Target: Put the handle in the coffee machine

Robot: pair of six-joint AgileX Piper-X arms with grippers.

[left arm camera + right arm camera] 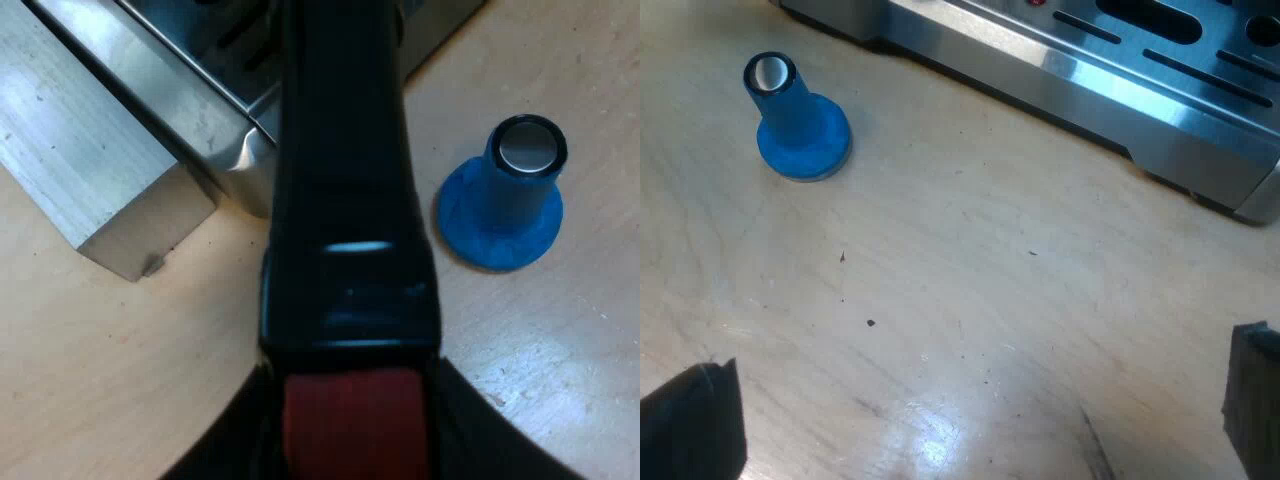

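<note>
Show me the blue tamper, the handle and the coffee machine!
blue tamper [802,135]: right wrist view, on its wide blue base.
handle [345,200]: left wrist view, on its black part, before the red end.
espresso machine [1160,125]: right wrist view, on its steel front edge.

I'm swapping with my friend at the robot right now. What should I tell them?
Left gripper: shut on the handle at its red end. The handle reaches over the machine front.
Right gripper: open, empty, over the table.
Tamper: upright on the table near the machine.
Done: handle gripped and brought to the machine.
Left: its far end is hidden, so check that it is locked in, then let go.
</note>
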